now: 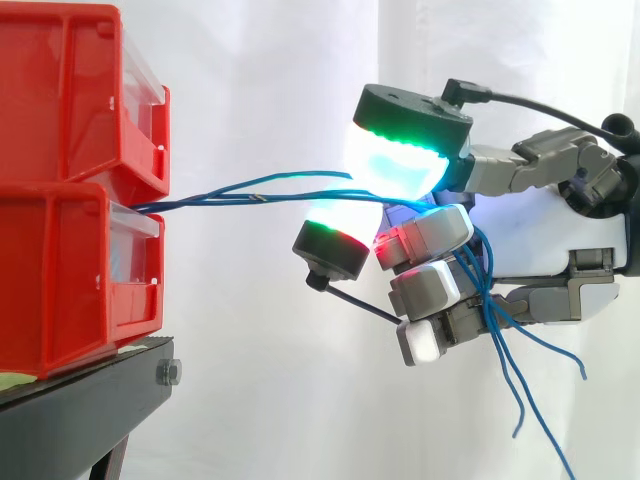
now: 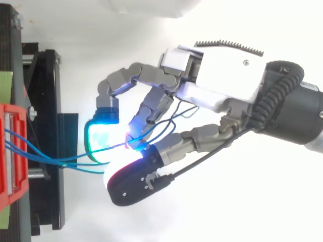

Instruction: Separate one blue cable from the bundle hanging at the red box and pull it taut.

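Observation:
Several thin blue cables [image 1: 250,190] run from between the two stacked red bins [image 1: 80,190] rightward to my hand [image 1: 560,250]. The strands stretch almost level across the gap, and one arcs slightly above the others. My hand is shut on the blue cables, its glowing fingertips [image 1: 395,160] curled round the strands. Loose cable ends [image 1: 520,370] dangle below the fingers. In the top view the cables [image 2: 45,157] leave the red bin [image 2: 12,151] at the left and pass into the curled fingers [image 2: 139,136] of the hand [image 2: 222,80].
The red bins rest on a black stand [image 1: 90,400] at the lower left; from above the stand [image 2: 45,126] lies just left of the fingertips. A white curtain [image 1: 280,80] hangs behind.

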You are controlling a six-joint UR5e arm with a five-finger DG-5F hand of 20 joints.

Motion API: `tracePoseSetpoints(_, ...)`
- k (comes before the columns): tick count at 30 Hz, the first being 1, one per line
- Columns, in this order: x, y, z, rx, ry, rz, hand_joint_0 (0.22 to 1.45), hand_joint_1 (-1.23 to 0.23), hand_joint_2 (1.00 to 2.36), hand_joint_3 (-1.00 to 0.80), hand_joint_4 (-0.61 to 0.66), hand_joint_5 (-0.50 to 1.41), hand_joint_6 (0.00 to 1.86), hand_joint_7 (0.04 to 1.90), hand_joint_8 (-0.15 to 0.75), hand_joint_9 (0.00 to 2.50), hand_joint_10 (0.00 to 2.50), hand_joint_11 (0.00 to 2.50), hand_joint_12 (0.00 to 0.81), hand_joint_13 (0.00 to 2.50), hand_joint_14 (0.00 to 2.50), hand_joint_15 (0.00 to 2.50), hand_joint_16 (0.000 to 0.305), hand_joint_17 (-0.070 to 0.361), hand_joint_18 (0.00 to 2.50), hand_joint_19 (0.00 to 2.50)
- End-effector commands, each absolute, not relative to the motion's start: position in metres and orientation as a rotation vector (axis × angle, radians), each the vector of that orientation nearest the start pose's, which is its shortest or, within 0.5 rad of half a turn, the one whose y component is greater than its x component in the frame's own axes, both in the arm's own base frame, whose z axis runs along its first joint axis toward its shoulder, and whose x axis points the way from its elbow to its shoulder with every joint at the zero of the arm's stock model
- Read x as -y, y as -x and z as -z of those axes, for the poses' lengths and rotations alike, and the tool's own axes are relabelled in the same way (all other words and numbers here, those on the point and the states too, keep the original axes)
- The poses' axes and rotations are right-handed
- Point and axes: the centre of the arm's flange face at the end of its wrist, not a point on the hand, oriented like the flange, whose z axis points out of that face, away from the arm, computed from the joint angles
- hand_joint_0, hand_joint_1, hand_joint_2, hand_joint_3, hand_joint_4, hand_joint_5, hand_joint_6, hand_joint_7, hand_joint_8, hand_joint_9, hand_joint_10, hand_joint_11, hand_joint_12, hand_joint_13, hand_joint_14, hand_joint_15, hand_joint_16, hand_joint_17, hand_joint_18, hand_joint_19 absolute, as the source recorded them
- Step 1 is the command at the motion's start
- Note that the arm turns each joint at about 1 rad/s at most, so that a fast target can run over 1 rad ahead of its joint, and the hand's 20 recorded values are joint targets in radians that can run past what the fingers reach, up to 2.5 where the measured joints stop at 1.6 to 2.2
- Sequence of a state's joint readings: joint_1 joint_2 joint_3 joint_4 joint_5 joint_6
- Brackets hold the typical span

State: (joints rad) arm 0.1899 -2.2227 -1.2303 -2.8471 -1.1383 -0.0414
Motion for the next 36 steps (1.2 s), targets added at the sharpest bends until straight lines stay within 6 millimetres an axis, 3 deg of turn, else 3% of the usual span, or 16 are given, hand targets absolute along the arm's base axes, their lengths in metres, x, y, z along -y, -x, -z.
tracePoseSetpoints(1,0.0356,-0.7401,-0.279,-1.066,-1.296,-0.989,0.68,-0.96,1.0,-0.5,0.16,-0.19,0.86,1.13,0.331,1.21,0.02,1.58,0.397,1.16,0.03,0.86,0.043,0.097,0.97,0.6)
tracePoseSetpoints(4,0.0355,-0.7401,-0.279,-1.067,-1.295,-0.99,0.58,-0.89,1.0,-0.5,0.17,-0.19,0.85,1.13,0.333,1.22,0.01,1.57,0.408,1.15,0.03,0.86,0.044,0.1,0.96,0.63)
tracePoseSetpoints(5,0.0366,-0.7401,-0.279,-1.066,-1.296,-0.989,0.57,-0.8,1.0,-0.5,0.17,-0.18,0.84,1.14,0.341,1.26,0.01,1.58,0.412,1.17,0.03,0.85,0.044,0.1,0.97,0.64)
tracePoseSetpoints(11,0.0367,-0.7398,-0.2787,-1.069,-1.297,-0.987,0.6,-0.58,1.0,-0.5,0.17,-0.16,0.82,1.17,0.332,1.3,0.01,1.57,0.407,1.2,0.03,0.86,0.045,0.101,1.0,0.67)
tracePoseSetpoints(18,0.0368,-0.7397,-0.2787,-1.067,-1.298,-0.986,0.63,-0.65,1.01,-0.42,0.16,-0.16,0.82,1.21,0.328,1.29,0.01,1.55,0.407,1.2,0.03,0.86,0.045,0.102,1.0,0.68)
tracePoseSetpoints(23,0.0369,-0.7395,-0.2798,-1.066,-1.297,-0.987,0.65,-0.79,1.01,-0.33,0.14,-0.17,0.83,1.19,0.324,1.25,0.02,1.56,0.408,1.18,0.03,0.86,0.046,0.103,1.0,0.67)
tracePoseSetpoints(28,0.0355,-0.7398,-0.2787,-1.07,-1.297,-0.988,0.74,-0.94,1.01,-0.38,0.09,-0.19,0.85,1.16,0.319,1.2,0.01,1.56,0.403,1.14,0.03,0.85,0.046,0.103,0.96,0.63)
tracePoseSetpoints(36,0.0366,-0.7396,-0.2798,-1.068,-1.296,-0.989,0.78,-0.94,1.0,-0.5,0.12,-0.2,0.85,1.17,0.321,1.18,0.02,1.54,0.401,1.11,0.03,0.83,0.045,0.102,0.95,0.61)
